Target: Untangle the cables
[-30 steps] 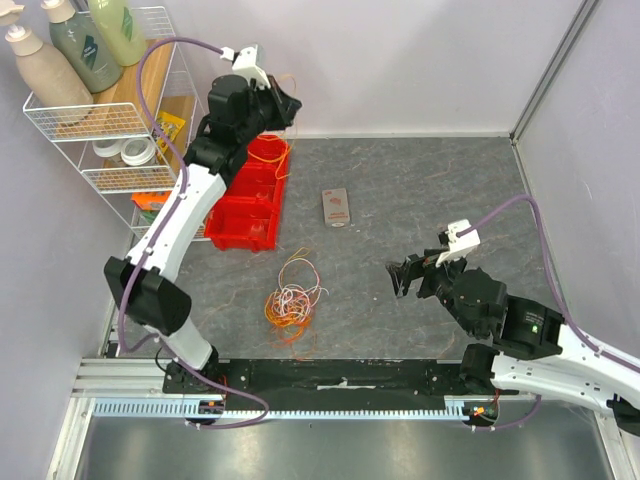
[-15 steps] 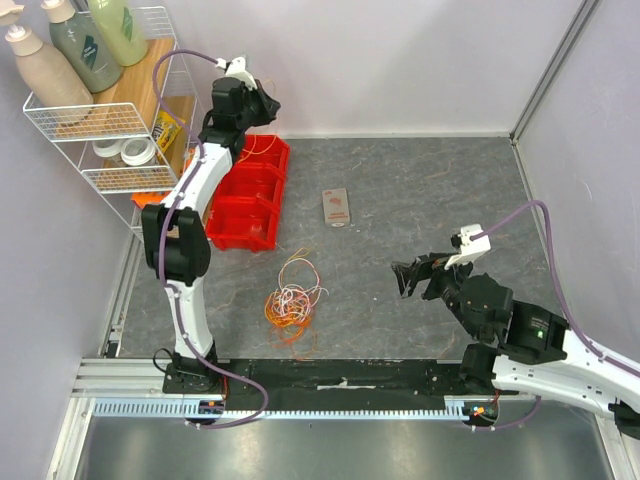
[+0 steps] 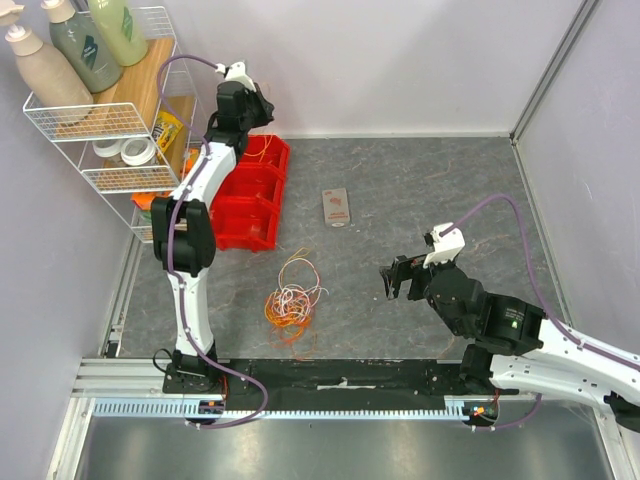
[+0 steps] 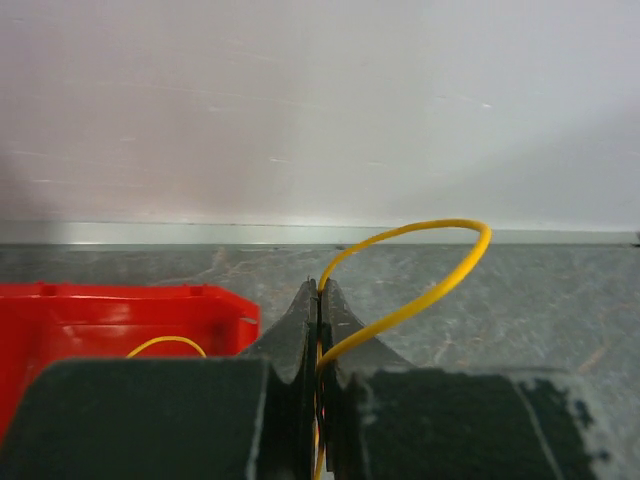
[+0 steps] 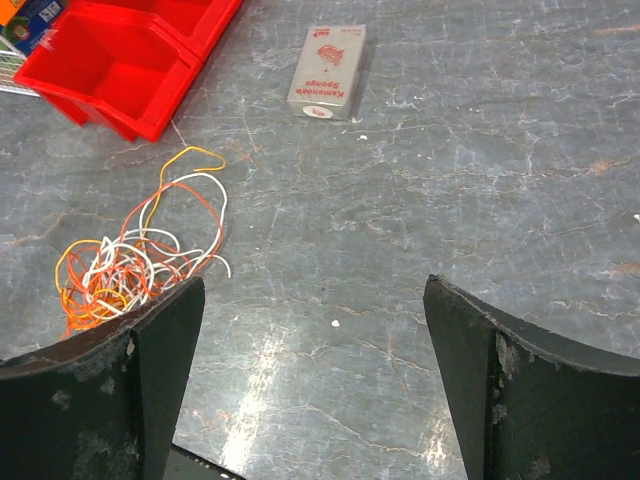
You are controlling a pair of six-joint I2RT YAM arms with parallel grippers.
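The cables (image 3: 290, 296) lie as a tangle of orange, white and yellow loops on the grey floor near the middle front. In the right wrist view the tangle (image 5: 130, 270) sits at the left. My left gripper (image 3: 262, 108) hangs above the back of the red bins (image 3: 245, 215). It is shut on a single yellow cable (image 4: 440, 224), which arcs out to the right of the closed jaws of the left gripper (image 4: 320, 290). Another yellow cable (image 4: 165, 342) lies in the red bin (image 4: 100, 310). My right gripper (image 3: 395, 280) is open and empty to the right of the tangle, the right gripper (image 5: 313, 285) high over bare floor.
A small sponge box (image 3: 336, 207) lies flat behind the tangle, and the sponge box (image 5: 327, 72) shows near the red bins (image 5: 130, 70). A white wire shelf (image 3: 100, 120) with bottles and tape rolls stands at the far left. Walls close the back and the right.
The left arm has folded up and drawn its gripper slightly left, toward the back wall above the bins, with the yellow cable held. The right gripper has shifted a little left.
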